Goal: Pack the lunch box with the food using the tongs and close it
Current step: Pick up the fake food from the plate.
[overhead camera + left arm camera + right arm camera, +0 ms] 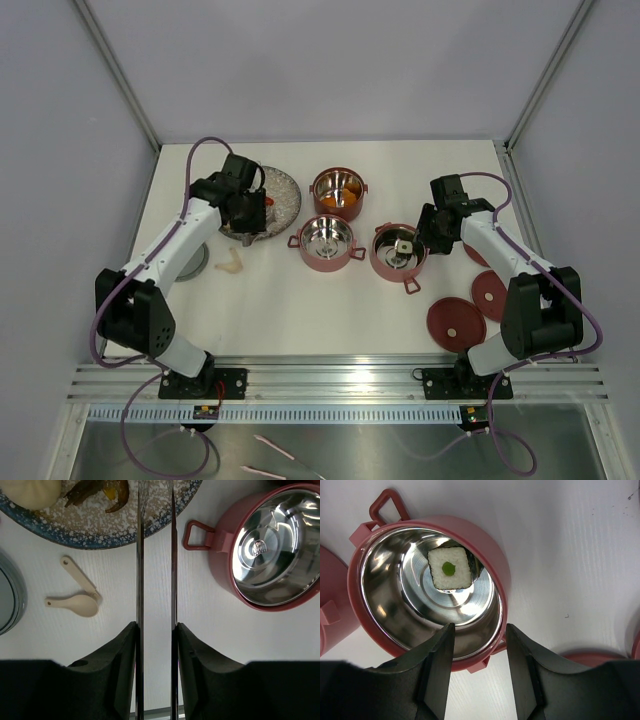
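My left gripper [156, 626] is shut on the tongs [140, 580]. Their two thin arms run parallel between my fingers and reach over the rim of the speckled plate [90, 527]. On that plate lie food pieces, a white bun [30, 491] and a brown-orange piece [100, 492]. Three red lunch box tiers stand mid-table: one with orange food [338, 192], an empty one [327, 243], and one [398, 250] holding a white square piece [449, 569]. My right gripper [479, 630] hangs open above that tier's near rim [496, 580], holding nothing.
Red disc lids [455, 322] [493, 290] lie right of the tiers, near the right arm. Beige measuring spoons [75, 597] and a grey round dish [7, 600] sit on the table left of the tongs. White walls close in the table's sides and back.
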Robot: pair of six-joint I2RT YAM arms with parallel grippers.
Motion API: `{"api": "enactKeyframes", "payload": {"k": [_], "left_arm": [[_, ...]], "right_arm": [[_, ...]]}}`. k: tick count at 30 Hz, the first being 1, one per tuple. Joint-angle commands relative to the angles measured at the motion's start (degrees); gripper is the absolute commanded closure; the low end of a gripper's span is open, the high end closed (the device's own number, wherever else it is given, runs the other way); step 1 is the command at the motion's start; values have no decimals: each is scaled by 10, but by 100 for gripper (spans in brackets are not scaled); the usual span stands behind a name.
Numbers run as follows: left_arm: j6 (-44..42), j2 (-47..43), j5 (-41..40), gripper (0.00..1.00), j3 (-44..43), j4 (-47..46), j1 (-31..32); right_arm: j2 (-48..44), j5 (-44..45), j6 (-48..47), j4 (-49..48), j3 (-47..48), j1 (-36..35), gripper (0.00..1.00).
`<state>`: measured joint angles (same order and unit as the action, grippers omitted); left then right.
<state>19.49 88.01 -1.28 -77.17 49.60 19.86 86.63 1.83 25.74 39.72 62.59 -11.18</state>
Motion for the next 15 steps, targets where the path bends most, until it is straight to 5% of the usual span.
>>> {"api": "enactKeyframes", "payload": {"k": [1, 15], "left_arm": [[-11, -26, -41, 62, -33, -14, -3], [6, 52, -145, 62, -37, 1, -25]], "right_arm": [[-18, -8, 5, -2, 1, 1, 47], [-11, -16, 3, -6, -1, 1, 47]]}}
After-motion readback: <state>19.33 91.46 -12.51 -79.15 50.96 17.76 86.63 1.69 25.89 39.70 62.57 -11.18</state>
